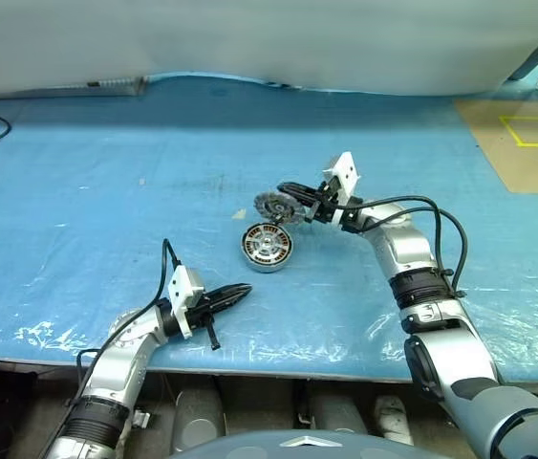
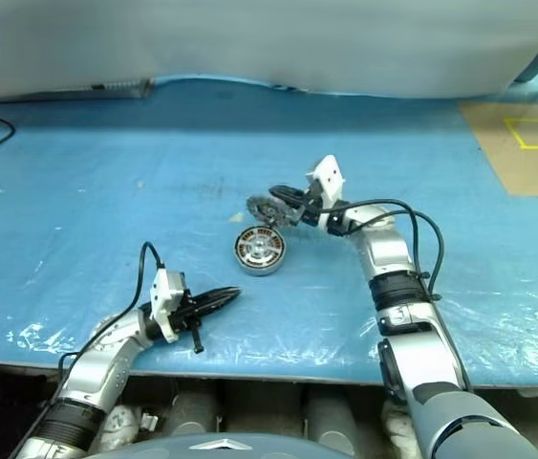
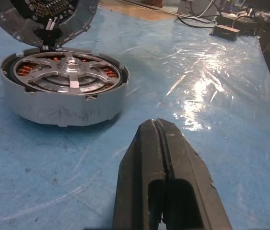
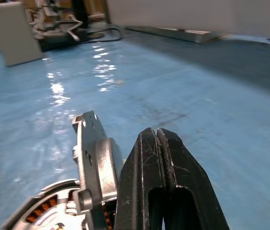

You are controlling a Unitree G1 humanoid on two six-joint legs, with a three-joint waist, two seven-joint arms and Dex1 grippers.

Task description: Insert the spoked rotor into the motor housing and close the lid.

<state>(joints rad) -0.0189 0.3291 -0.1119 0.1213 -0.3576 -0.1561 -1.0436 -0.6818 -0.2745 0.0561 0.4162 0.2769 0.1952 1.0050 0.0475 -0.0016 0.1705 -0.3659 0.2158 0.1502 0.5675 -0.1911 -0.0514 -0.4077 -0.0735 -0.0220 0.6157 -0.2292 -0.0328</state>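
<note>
Blue plastic sheeting [image 1: 106,191] covered the worktop, and near its middle sat the motor housing [image 1: 268,247], a short silver-grey ring resting flat. The spoked rotor [image 3: 67,73] already lay inside it, silver spokes around a hub, with copper-brown windings showing between them. Just beyond the housing, toward the far edge, the lid [image 1: 271,206] hung tilted on its edge above the sheet, its toothed rim over the housing's far side but not seated. The right gripper [image 1: 299,201] was beside the lid; its black fingers were pressed together, though I could not tell whether they pinched the lid's rim. Well apart, by the near edge, the left gripper [image 1: 235,294] hovered with its fingers also pressed together, holding nothing, pointing toward the housing.
</note>
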